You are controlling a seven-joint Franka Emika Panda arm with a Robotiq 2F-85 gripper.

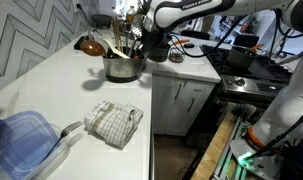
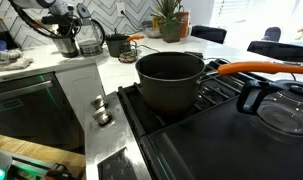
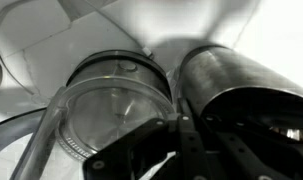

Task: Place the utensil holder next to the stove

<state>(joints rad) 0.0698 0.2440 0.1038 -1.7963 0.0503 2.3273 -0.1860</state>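
Note:
The utensil holder (image 1: pixel 121 68) is a round grey-metal pot with wooden spoons and other utensils sticking up. It stands on the white counter near the back wall. It also shows far off in an exterior view (image 2: pixel 65 43) and at the right of the wrist view (image 3: pixel 241 85). My gripper (image 3: pixel 196 125) comes down from above, with one finger outside the holder's wall and one inside, closed on its rim. The gripper shows in both exterior views (image 1: pixel 139 48) (image 2: pixel 69 24). The black stove (image 2: pixel 221 130) (image 1: pixel 246 75) lies beyond the counter's end.
A clear glass kettle (image 3: pixel 116 105) (image 2: pixel 89 38) stands right beside the holder on the stove side. A small dark pot (image 2: pixel 118 45) stands further along. A dark pan with an orange handle (image 2: pixel 171 80) sits on the stove. A checked cloth (image 1: pixel 113 122) and a blue-lidded container (image 1: pixel 21 140) lie on the counter.

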